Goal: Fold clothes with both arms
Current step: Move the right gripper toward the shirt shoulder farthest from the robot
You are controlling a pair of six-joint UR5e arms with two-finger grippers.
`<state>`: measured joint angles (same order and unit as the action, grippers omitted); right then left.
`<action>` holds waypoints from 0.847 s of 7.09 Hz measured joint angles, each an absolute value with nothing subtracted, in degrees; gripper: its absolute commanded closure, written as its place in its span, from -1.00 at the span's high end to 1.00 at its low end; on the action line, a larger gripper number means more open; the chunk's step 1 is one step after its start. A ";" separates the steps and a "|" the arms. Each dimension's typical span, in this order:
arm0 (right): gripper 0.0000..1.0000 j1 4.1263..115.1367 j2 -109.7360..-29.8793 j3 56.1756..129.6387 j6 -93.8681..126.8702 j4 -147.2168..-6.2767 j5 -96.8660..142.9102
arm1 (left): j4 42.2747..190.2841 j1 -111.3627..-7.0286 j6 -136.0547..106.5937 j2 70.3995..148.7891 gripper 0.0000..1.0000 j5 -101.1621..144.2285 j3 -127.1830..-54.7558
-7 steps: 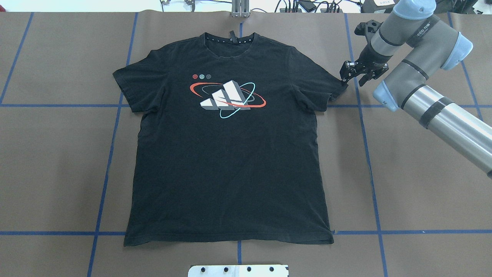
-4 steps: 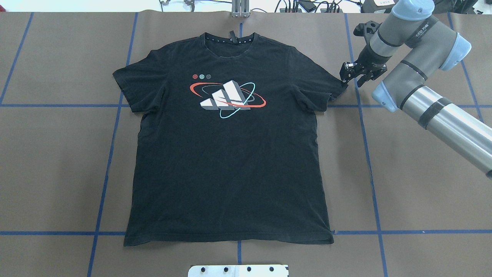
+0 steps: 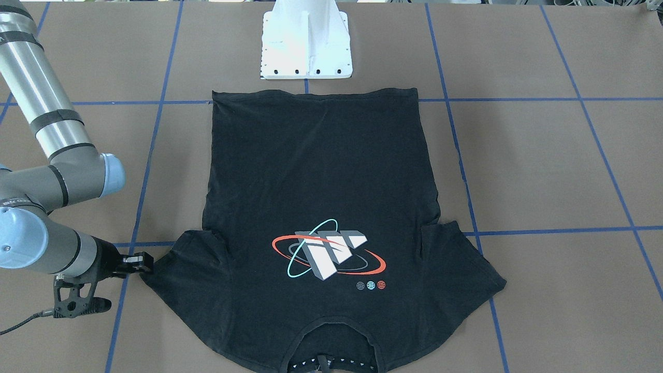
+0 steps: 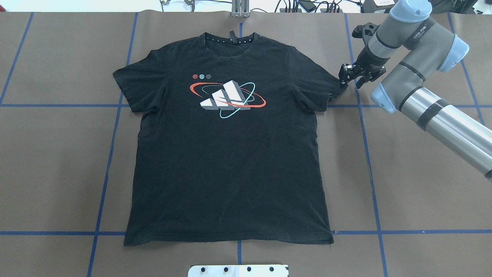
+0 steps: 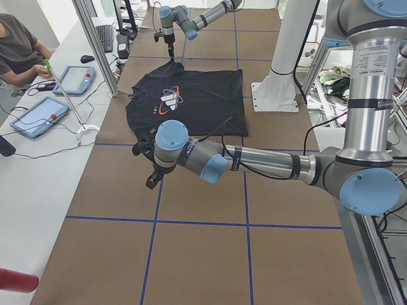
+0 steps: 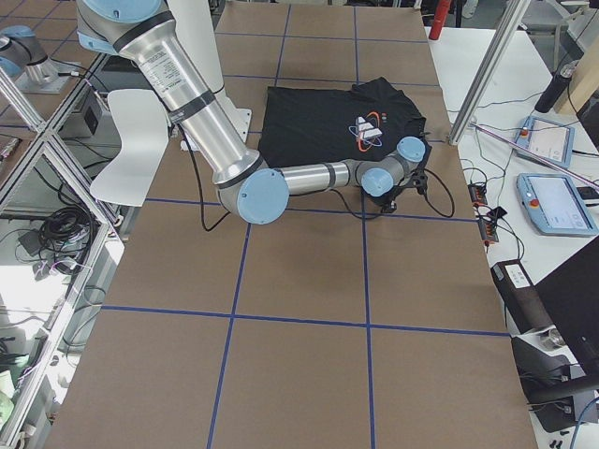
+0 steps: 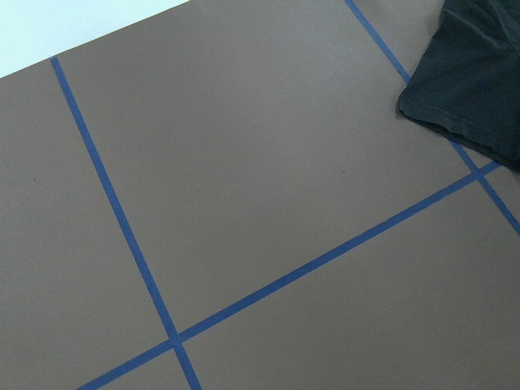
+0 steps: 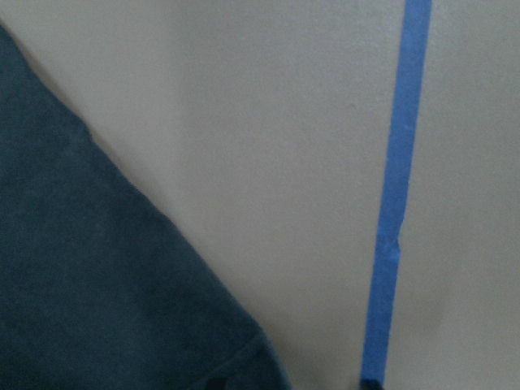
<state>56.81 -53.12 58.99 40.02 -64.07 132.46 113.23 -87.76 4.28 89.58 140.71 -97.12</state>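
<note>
The black T-shirt (image 4: 230, 154) lies flat on the brown table, logo (image 4: 226, 98) up, collar at the far edge; it also shows in the front view (image 3: 321, 181). My right gripper (image 4: 350, 80) points down just outside the tip of the shirt's left sleeve (image 4: 334, 86), low over the table, and its fingers look apart and empty. It also shows in the front view (image 3: 139, 263). The right wrist view shows the sleeve hem (image 8: 122, 284) beside a blue tape line. My left gripper (image 5: 151, 180) shows only in the exterior left view, off the shirt's right side; I cannot tell its state.
Blue tape lines (image 4: 363, 127) grid the brown table. The white pedestal base (image 3: 305, 46) stands at the near edge, behind the shirt's hem. Cables and gear line the far edge (image 4: 307, 5). A seated person and tablets (image 5: 38, 114) are beyond it.
My right wrist has shifted slightly toward the sleeve tip, and the gripper's fingers look a little closer together. The shirt has not moved.
</note>
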 measured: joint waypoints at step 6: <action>-1.00 56.80 -51.89 57.28 40.13 -64.07 131.92 | 113.39 -87.80 4.35 89.42 0.99 140.71 -97.23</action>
<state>56.80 -51.89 57.28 40.13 -64.07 131.92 113.39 -87.80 4.35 89.42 140.71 -97.23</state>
